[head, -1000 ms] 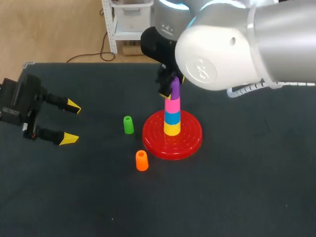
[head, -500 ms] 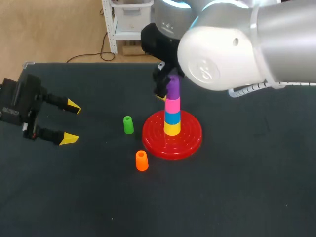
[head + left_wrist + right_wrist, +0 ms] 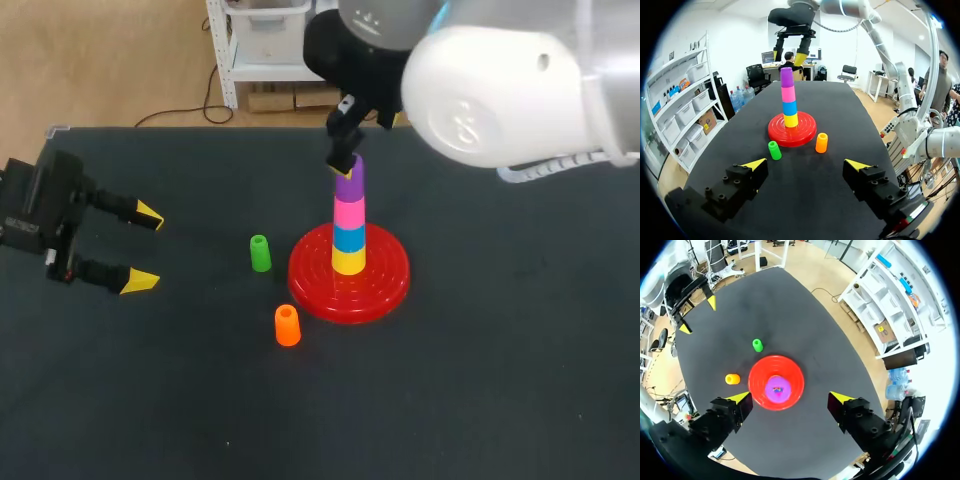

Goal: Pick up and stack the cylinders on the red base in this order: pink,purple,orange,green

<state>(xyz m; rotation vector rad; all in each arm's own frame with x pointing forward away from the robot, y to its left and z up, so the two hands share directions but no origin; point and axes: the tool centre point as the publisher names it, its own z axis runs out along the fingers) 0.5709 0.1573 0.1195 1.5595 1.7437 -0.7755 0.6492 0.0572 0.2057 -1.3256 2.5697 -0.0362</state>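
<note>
My right fingers (image 3: 738, 398) spread, above purple cylinder (image 3: 350, 184) topping the stack on red base (image 3: 385, 285). Left fingers (image 3: 139, 281) spread, far left. Orange cylinder (image 3: 287, 326) upright on worktop (image 3: 480, 380), near-left of base. Probably light, stiff, slick plastic; I'd pinch its mid-sides.

The left gripper (image 3: 806, 165) sits low over the black table (image 3: 805, 200), its fingers spread wide with nothing between them. Ahead stands the red base (image 3: 775, 135) carrying a yellow, blue, pink (image 3: 788, 94) and purple cylinder (image 3: 786, 77). A green cylinder (image 3: 773, 150) and an orange cylinder (image 3: 821, 142) stand upright just beside the base. The right gripper (image 3: 788, 57) hangs above the stack, fingers apart.
</note>
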